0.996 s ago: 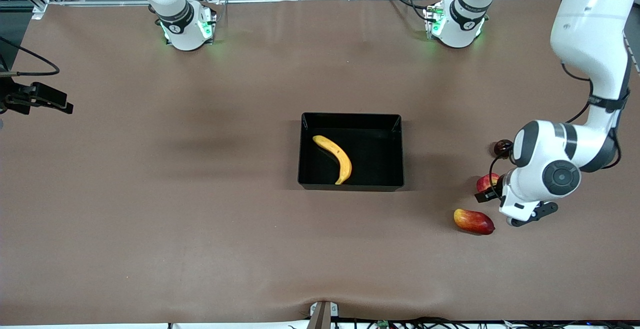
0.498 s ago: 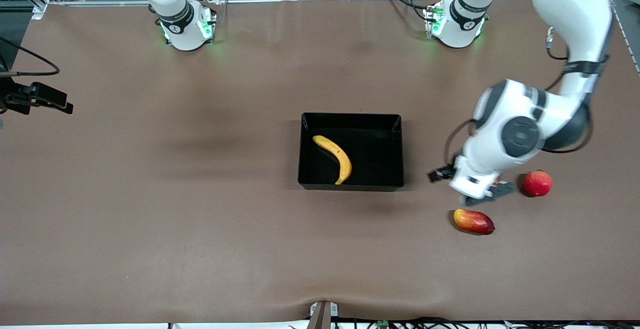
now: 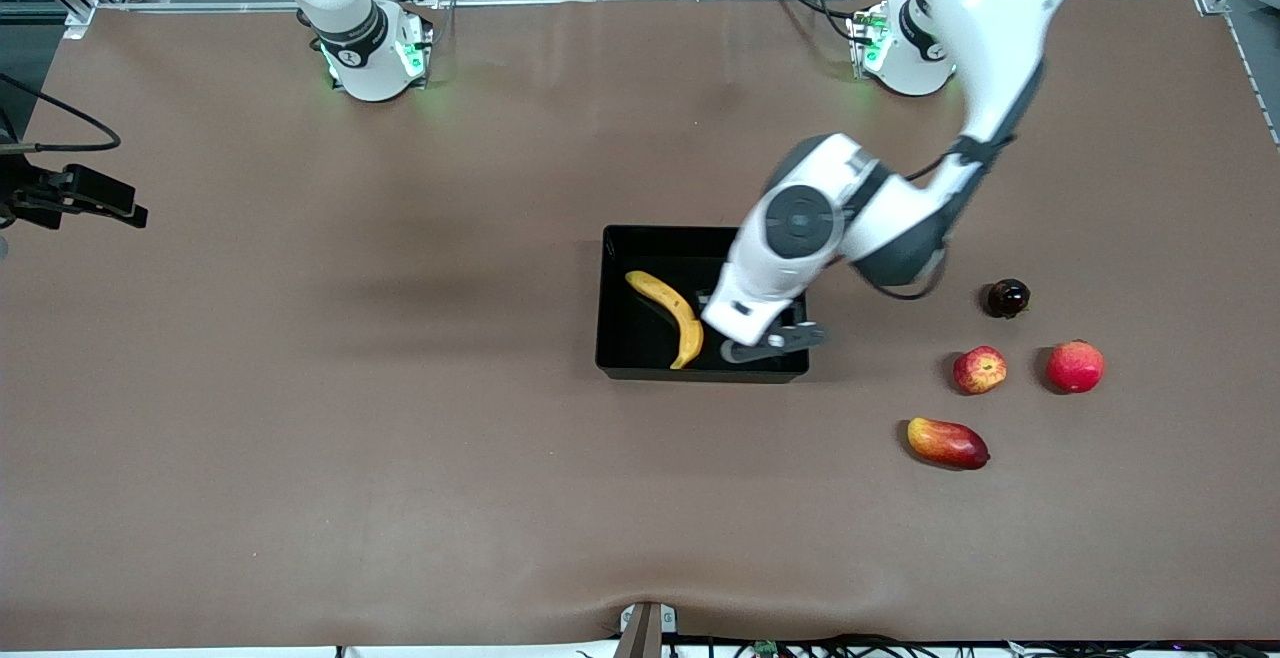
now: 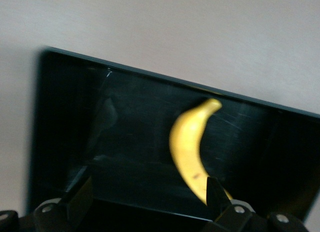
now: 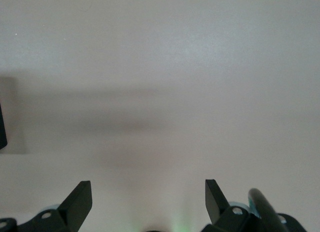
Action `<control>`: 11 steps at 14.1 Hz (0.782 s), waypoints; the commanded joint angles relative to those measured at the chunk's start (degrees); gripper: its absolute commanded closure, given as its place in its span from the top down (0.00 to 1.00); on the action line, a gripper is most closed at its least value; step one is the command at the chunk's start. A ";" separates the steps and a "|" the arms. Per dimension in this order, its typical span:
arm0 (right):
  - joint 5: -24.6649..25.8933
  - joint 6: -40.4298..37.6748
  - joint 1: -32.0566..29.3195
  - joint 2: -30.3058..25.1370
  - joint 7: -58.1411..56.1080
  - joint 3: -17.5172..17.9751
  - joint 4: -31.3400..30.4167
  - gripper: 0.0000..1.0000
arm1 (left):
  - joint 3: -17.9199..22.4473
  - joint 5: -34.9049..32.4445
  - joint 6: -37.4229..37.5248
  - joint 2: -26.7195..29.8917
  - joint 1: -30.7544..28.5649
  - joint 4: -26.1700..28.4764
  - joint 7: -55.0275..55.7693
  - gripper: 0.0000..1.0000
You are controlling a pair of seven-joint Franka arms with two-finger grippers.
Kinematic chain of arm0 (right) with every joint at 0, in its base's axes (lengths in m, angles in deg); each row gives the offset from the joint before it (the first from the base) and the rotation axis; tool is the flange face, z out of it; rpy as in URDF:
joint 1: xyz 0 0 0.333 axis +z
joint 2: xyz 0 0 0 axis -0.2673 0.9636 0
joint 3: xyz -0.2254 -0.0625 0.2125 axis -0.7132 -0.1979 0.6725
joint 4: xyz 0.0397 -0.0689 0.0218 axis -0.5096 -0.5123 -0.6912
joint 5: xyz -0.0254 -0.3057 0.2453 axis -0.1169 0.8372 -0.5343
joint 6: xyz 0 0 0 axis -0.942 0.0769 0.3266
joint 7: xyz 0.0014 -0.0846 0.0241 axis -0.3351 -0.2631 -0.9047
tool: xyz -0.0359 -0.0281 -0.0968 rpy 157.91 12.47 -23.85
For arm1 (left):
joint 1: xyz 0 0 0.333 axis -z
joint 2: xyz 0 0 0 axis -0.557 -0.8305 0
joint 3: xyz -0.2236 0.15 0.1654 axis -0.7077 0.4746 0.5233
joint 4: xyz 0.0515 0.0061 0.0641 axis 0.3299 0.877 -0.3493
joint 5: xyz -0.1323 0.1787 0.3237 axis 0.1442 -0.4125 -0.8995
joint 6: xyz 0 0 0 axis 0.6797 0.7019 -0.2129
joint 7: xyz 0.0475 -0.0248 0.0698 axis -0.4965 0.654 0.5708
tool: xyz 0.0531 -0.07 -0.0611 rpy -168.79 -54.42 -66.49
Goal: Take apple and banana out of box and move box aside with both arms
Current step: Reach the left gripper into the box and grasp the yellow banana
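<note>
The black box (image 3: 700, 231) stands mid-table with the yellow banana (image 3: 671, 315) lying in it. My left gripper (image 3: 752, 336) hangs over the box beside the banana, at the end toward the left arm. In the left wrist view the left gripper (image 4: 148, 197) is open and empty, with the banana (image 4: 187, 147) and the box floor (image 4: 125, 137) below it. The small red and yellow apple (image 3: 979, 370) lies on the table toward the left arm's end. My right gripper (image 5: 148, 194) is open and empty over bare table; it shows at the left edge of the front view and waits.
Beside the apple lie a red round fruit (image 3: 1075, 366), a long red-yellow fruit (image 3: 947, 443) nearer the front camera, and a dark round fruit (image 3: 1007, 298) farther from it. My black right gripper (image 3: 70, 196) juts in at the right arm's end.
My left arm has swung from over the fruits at its end of the table to over the box. Its gripper is empty and the apple lies where it was.
</note>
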 commanded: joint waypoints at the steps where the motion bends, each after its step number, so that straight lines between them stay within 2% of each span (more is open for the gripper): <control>1: 0.55 -0.16 0.03 0.18 0.40 0.28 0.59 1.00 | 2.24 -2.59 -4.52 -5.17 4.18 -3.54 1.82 1.00; 3: 0.46 -0.16 -0.32 0.36 0.40 0.28 0.50 1.00 | 3.56 -2.68 -9.01 -7.80 6.99 -3.62 2.08 1.00; 8: 0.46 -0.25 -0.32 0.88 -0.13 0.28 0.94 1.00 | 11.82 -2.59 -16.84 -13.34 15.78 -4.24 3.49 1.00; 10: 0.38 -0.42 -0.23 0.88 -0.13 0.28 0.94 1.00 | 12.88 -2.76 -18.60 -14.66 17.11 -4.33 2.45 0.97; 11: 0.38 -0.42 -0.32 0.97 -0.31 0.28 0.85 1.00 | 12.89 -2.76 -19.13 -15.19 17.11 -4.33 2.44 0.61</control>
